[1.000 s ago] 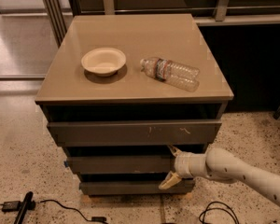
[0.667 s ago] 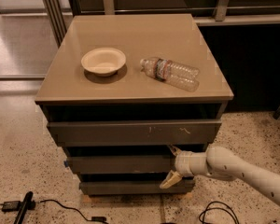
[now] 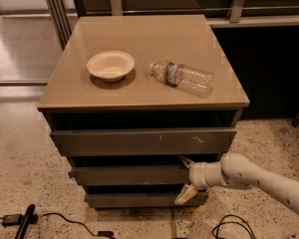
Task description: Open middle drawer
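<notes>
Although a second has passed, almost nothing is seen to have changed: the gripper (image 3: 185, 179) is kept at 5 o'clock in the view, at the right end of the middle drawer (image 3: 129, 175). Its jaws are spread wide, one finger (image 3: 185, 161) above the drawer front, the other below it. The drawer is set between the top drawer (image 3: 144, 142) and bottom drawer (image 3: 134, 200). Its long axis is laid from 9 to 3 o'clock, its flat front turned toward 6 o'clock.
</notes>
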`<state>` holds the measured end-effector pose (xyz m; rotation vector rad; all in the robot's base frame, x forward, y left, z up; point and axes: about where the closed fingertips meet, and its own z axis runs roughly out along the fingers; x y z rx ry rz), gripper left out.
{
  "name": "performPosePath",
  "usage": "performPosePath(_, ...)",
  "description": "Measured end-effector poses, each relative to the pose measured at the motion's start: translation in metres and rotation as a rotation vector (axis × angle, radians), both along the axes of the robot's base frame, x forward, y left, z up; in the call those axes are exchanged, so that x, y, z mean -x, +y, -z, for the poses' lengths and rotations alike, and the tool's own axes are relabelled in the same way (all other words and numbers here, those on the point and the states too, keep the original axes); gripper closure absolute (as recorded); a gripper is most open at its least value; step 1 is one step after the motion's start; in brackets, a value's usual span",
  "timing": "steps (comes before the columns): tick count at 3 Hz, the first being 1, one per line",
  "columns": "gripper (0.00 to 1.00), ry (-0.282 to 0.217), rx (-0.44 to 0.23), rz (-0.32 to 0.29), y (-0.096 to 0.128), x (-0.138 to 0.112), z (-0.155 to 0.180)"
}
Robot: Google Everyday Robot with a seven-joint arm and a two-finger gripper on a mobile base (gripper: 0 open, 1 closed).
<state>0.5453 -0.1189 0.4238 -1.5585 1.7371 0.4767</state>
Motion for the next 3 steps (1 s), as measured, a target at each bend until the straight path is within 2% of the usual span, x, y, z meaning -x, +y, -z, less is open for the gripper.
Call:
performPosePath(1,0.02,0.0,0.0,0.0,0.0,0.0,0.0)
performPosePath(3,0.47,0.0,0.0,0.0,0.0001,0.0,0.0)
